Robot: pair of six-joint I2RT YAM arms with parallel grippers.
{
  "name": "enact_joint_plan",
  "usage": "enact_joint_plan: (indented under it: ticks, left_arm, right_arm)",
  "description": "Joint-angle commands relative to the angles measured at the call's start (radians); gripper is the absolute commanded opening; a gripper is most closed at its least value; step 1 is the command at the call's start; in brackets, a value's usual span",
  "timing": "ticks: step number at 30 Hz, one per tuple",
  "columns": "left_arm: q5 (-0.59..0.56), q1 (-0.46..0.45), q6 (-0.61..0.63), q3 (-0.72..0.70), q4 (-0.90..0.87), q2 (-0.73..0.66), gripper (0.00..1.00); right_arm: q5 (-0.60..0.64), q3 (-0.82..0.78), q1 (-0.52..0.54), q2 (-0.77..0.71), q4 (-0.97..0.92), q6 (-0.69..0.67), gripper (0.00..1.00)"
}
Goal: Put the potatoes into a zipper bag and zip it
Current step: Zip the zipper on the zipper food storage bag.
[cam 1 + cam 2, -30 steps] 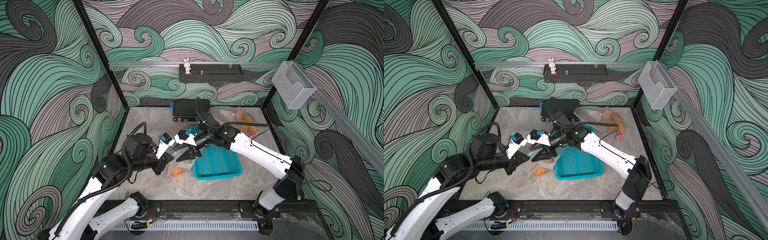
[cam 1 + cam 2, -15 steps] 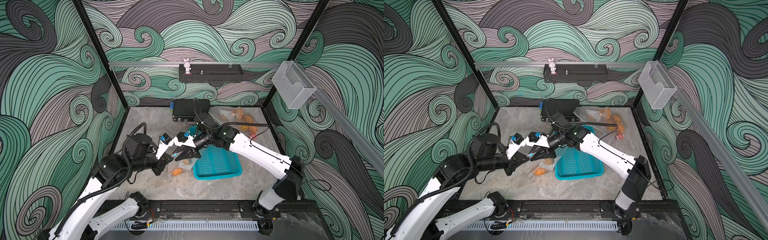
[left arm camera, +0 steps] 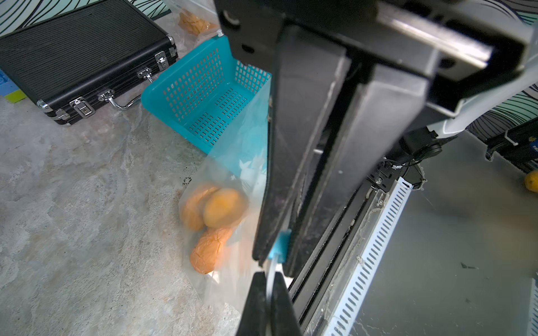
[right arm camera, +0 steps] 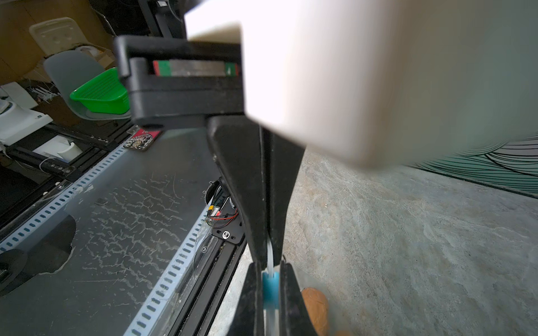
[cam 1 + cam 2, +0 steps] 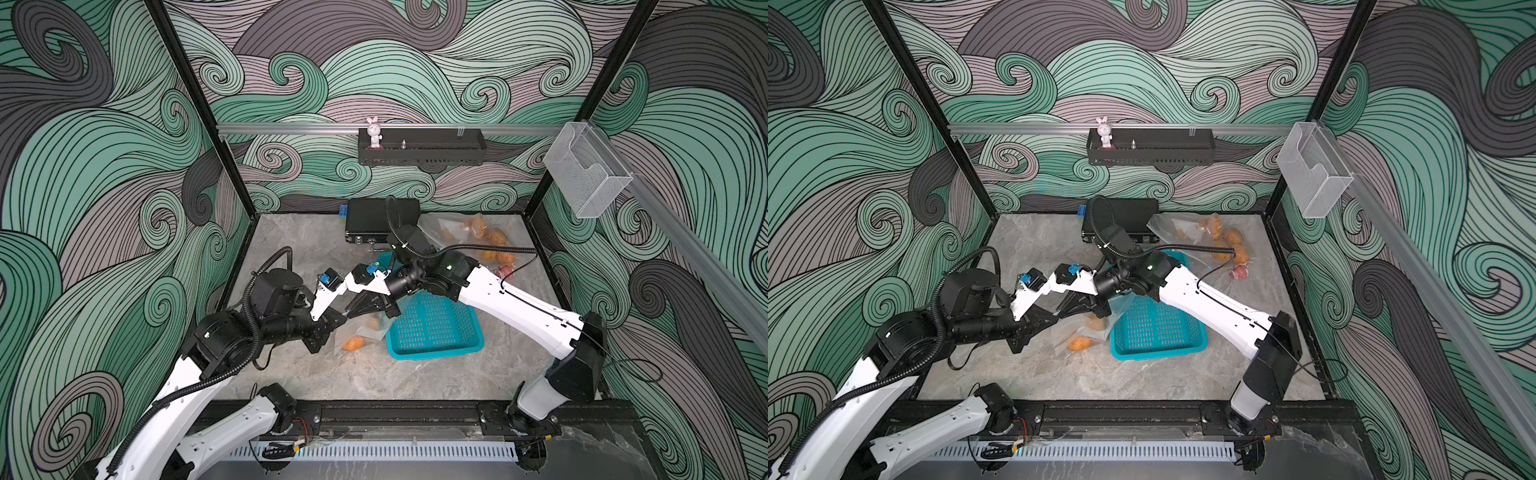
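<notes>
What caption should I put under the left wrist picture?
Both arms' jaws pinch the zipper bag's top; three potatoes show inside.

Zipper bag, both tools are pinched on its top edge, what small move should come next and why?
Probably draw the right tool slightly along the top edge of the zipper bag, away from the left tool. It is shut on the blue slider, right beside the left tool, which pins the edge, and three potatoes sit inside, so the mouth looks ready to close.

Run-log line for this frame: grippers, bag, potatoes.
step: zip | left gripper: shut on bag rim | right gripper: shut on blue slider | potatoes: three seen in bag | zip: extent unclear
</notes>
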Motion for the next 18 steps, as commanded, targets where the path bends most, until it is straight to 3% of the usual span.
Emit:
enact_joint_plan:
  ticks: [1, 18]
  left_arm:
    - [0.004, -0.004, -0.009, 0.034, -0.013, -0.016, 0.0]
    - [-0.065, -0.004, -0.018, 0.152, -0.145, -0.087, 0.0]
  right_arm:
    - [0.018, 0.013, 0.005, -0.035, -0.021, -0.026, 0.05]
    - [0.094, -0.022, -0.045, -0.155, -0.064, -0.052, 0.05]
